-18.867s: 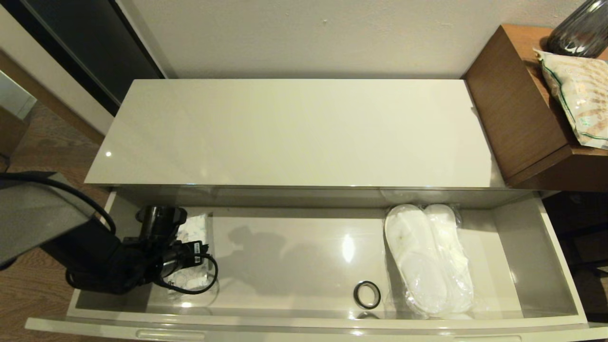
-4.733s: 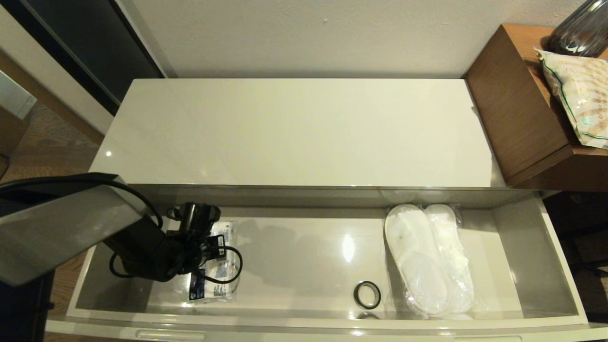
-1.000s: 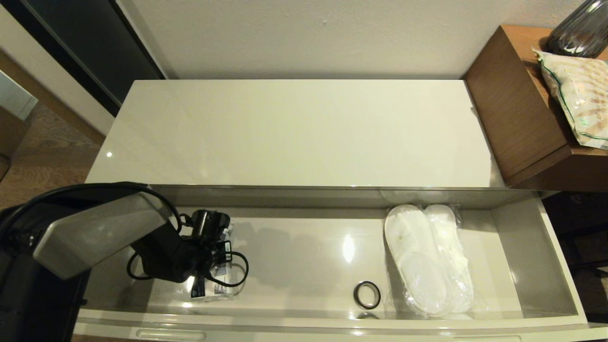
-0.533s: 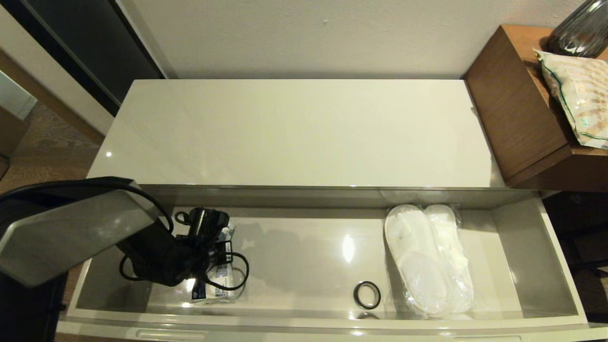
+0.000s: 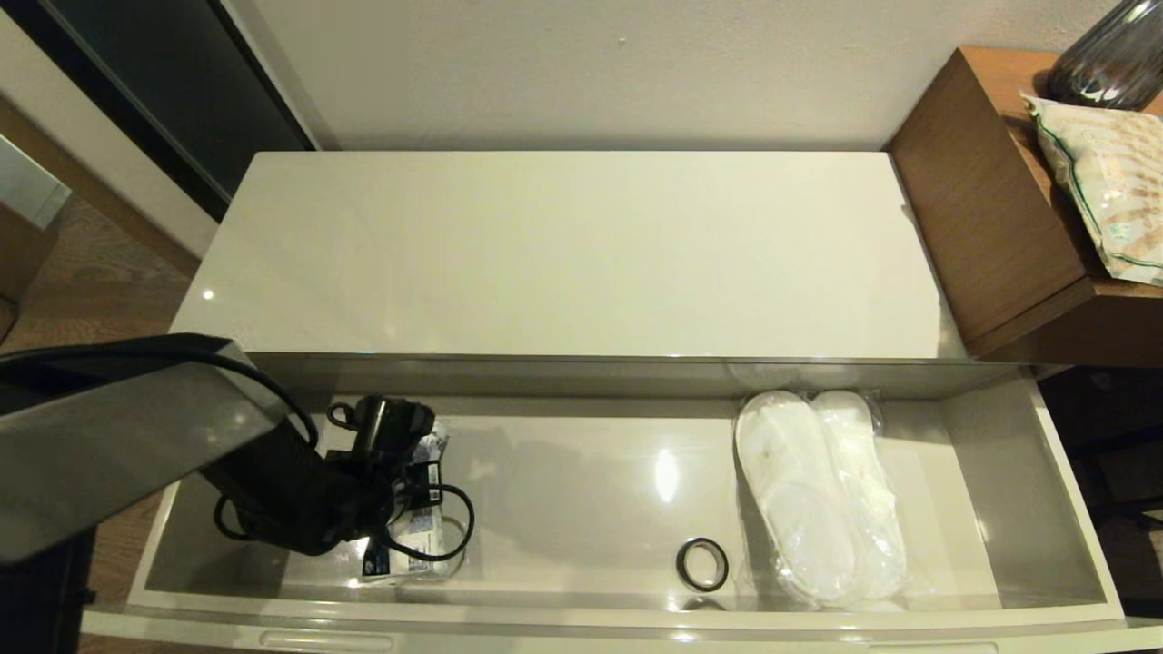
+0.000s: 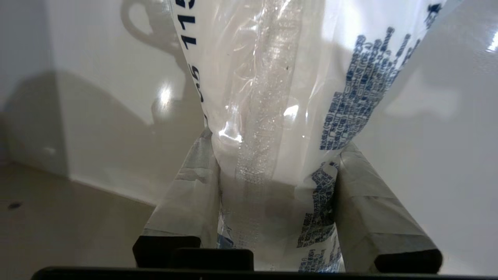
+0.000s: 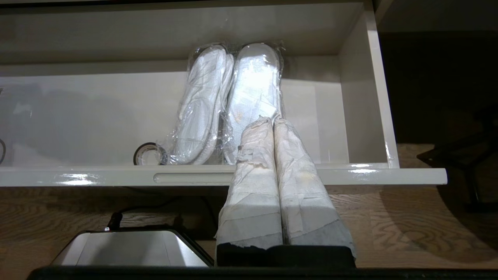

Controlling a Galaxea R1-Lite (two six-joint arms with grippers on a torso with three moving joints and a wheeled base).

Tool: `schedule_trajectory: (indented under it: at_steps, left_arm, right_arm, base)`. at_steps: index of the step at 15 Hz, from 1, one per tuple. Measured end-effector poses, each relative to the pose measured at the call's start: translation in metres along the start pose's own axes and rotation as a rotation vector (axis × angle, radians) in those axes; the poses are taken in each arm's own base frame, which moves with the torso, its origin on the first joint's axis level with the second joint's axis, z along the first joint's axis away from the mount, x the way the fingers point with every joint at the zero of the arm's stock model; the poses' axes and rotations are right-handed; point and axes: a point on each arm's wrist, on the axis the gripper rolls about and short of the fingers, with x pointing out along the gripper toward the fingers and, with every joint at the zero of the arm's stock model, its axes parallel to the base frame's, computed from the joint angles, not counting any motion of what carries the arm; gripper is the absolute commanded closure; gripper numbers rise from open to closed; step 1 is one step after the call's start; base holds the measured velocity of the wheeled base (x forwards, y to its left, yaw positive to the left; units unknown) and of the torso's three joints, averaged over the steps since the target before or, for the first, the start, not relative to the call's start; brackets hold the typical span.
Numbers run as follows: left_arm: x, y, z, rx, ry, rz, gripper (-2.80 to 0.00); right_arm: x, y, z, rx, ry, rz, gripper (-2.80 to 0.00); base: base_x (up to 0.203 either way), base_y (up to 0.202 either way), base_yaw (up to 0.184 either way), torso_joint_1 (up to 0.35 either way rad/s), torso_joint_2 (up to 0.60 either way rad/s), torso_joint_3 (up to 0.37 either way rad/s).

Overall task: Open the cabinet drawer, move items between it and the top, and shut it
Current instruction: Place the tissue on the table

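The cabinet drawer (image 5: 1027, 472) stands pulled out in front of the bare glossy top (image 5: 563, 254). In its left part, my left gripper (image 5: 400, 490) is down inside, shut on the small white pack with blue print (image 5: 413, 536). The left wrist view shows the pack (image 6: 280, 77) pinched between the taped fingers (image 6: 194, 186) and hanging out from the left gripper (image 6: 274, 155) over the drawer floor. The wrapped white slippers (image 5: 818, 490) lie flat at the drawer's right. My right gripper (image 7: 272, 122) is shut and empty, low before the drawer's front rim (image 7: 408, 175), out of the head view.
A small black ring (image 5: 702, 563) lies on the drawer floor just left of the slippers. A brown wooden box (image 5: 990, 209) stands at the right of the top, carrying a beige snack bag (image 5: 1104, 182) and a dark vase (image 5: 1108, 64). A handle slot (image 7: 190, 178) runs along the front rim.
Over the earlier frames my left gripper and the pack shifted rightwards from the drawer's far left end. In the last second the left gripper closed on the pack. Slippers and ring stayed put.
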Motion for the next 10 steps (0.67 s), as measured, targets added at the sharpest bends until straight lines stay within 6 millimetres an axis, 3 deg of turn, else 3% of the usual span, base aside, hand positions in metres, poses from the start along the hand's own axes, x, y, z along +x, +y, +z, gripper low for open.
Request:
schedule_trajectory:
  at_steps: [4,8,10]
  left_arm:
    - [-0.052,0.01,0.007,0.004,-0.033,-0.03,0.0]
    - [-0.129,0.029,0.029,-0.006,-0.091,-0.067,0.0]
    - [-0.166,0.037,0.051,-0.02,-0.131,-0.085,0.0]
  right_arm:
    - [0.0,0.0,0.0,0.001,0.0,0.0,0.0]
    - [0.0,0.0,0.0,0.001,0.0,0.0,0.0]
    - [0.0,0.0,0.0,0.0,0.0,0.0,0.0]
  base:
    - [0.0,0.0,0.0,0.0,0.0,0.0]
    - [0.0,0.0,0.0,0.0,0.0,0.0]
    - [0.0,0.0,0.0,0.0,0.0,0.0]
